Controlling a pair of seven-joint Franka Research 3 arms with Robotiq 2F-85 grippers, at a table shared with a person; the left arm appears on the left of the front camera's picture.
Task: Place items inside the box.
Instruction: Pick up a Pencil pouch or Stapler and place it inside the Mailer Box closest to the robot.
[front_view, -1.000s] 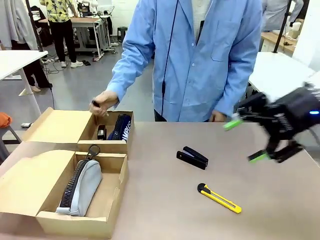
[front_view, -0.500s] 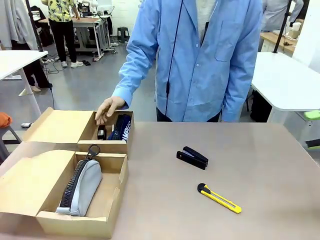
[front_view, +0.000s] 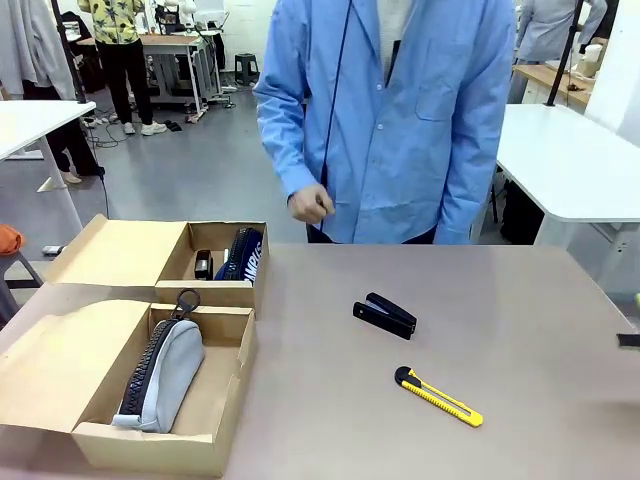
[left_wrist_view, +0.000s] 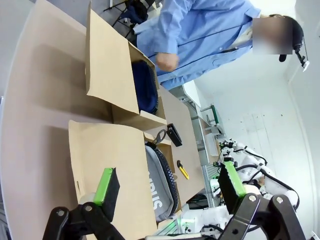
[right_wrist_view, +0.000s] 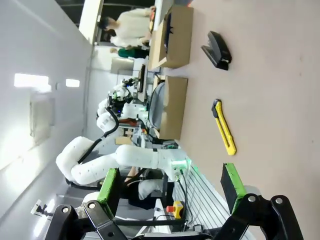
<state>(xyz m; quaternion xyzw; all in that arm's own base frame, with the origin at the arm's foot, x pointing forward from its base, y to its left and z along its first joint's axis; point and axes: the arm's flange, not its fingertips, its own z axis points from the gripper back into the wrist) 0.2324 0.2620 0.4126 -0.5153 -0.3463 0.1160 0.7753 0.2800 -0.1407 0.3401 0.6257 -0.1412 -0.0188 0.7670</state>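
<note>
A grey zipped pencil case (front_view: 160, 375) lies in the near cardboard box (front_view: 230, 390) at the table's left. The far box (front_view: 175, 262) behind it holds a dark blue pouch (front_view: 242, 255) and a small black item (front_view: 204, 264). On the bare table lie a black stapler (front_view: 385, 315) and a yellow-and-black utility knife (front_view: 438, 396). The person's hand (front_view: 312, 205) is a fist held at the waist. My left gripper (left_wrist_view: 167, 185) hangs open to the left of the boxes. My right gripper (right_wrist_view: 170, 184) is open, well back from the knife (right_wrist_view: 223, 126) and stapler (right_wrist_view: 217, 49).
A sliver of my right gripper's fingertip (front_view: 630, 340) shows at the front view's right edge. The person in a blue coat (front_view: 400, 120) stands at the far side. The boxes' open flaps (front_view: 110, 250) spread leftward. A white table (front_view: 570, 160) stands behind on the right.
My right gripper has pulled back to the right, almost out of the front view. The person's hand has left the far box and drawn back to the waist.
</note>
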